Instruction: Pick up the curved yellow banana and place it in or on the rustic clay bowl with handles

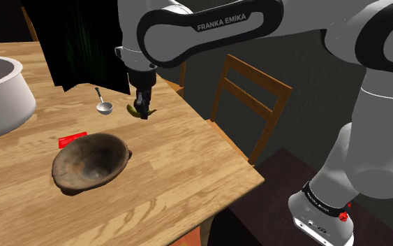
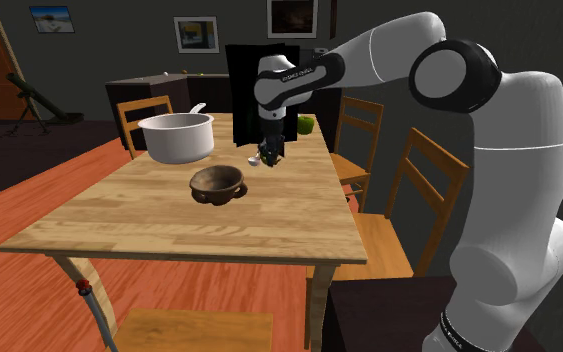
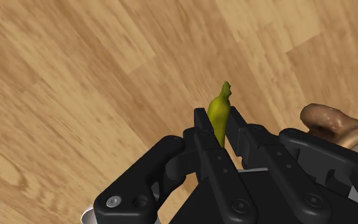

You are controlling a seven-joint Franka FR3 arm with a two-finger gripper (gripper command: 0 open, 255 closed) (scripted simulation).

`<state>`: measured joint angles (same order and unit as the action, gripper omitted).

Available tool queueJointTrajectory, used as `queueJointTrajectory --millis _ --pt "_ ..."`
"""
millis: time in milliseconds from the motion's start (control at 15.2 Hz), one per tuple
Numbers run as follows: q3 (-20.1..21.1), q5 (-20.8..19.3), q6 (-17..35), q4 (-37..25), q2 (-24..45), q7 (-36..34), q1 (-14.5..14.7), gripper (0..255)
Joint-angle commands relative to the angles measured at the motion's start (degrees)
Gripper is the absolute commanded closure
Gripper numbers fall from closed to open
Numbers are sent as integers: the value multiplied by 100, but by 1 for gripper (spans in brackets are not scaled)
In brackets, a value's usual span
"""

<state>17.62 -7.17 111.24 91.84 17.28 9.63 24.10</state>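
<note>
1. Gripper (image 1: 144,110): the jaws are drawn in narrow and clamped on the banana (image 3: 220,108). In the wrist view both fingers (image 3: 203,135) press its flanks and no gap shows.
2. The banana is yellow-green. One tapered end pokes out past the fingertips, and the rest runs back between the jaws, hidden. I cannot tell whether it is clear of the table (image 1: 188,161). The shoulder view shows it low, close to the wood.
3. The clay bowl (image 1: 90,162) is brown, handled and empty. It is near the jaws but apart from them. In the wrist view one handle sits just outside one finger.
4. Step in hand, by my judgement: lift, then carry across to the bowl.
5. Rise straight up first, until the protruding end is plainly above the bowl's rim. A sideways drag along the wood would likely lever the curved fruit round in the jaws.
6. The hold is a narrow patch on a rounded skin, so move slowly and avoid jerks.
7. Halt with the jaws over the hollow of the bowl, not over a handle. Lower before opening — the bowl looks shallow, and a dropped banana could roll out.
8. A small ladle (image 1: 103,106) lies near the jaws, and a red item (image 1: 72,140) sits just beside the bowl. Both look to be off the line of travel.
</note>
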Motion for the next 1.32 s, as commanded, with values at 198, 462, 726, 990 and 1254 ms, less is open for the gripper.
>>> queueJointTrajectory --millis 198,462,726,990,1254 --pt "12 20 -379 -353 -26 21 15 255" --pt "20 29 -683 -649 -35 38 29 255" --pt "26 30 -998 -980 -19 50 48 255" --pt "99 -56 -1168 -1307 159 -203 257 255" --pt "215 -247 -1369 -1880 579 -697 697 255"
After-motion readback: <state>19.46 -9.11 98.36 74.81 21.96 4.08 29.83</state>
